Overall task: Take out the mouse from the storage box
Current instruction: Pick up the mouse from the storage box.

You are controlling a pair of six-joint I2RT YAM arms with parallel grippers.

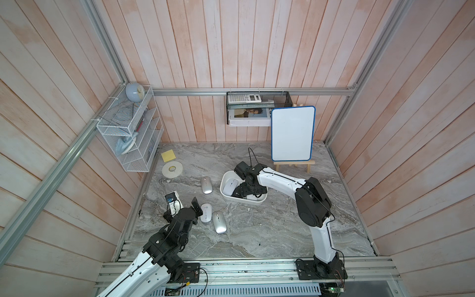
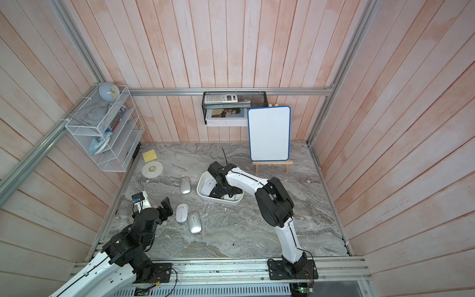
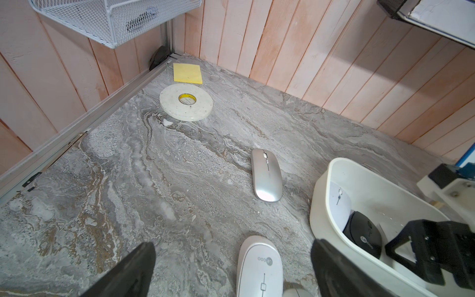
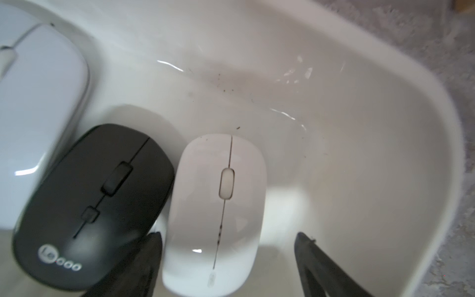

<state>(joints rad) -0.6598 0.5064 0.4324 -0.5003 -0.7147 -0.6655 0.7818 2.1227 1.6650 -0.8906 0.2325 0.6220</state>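
The right gripper (image 4: 228, 234) straddles the white mouse (image 4: 218, 195) in the box (image 4: 385, 128), jaws wide, apparently to grasp it; the left gripper (image 3: 232, 243) hangs wide too.

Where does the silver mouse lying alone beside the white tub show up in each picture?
In a top view: silver mouse on the table, between tape roll and tub.
In a top view: same spot.
Left wrist: between tape roll and tub.
Right wrist: not in it.
Shared landmark: the tub, in all four.
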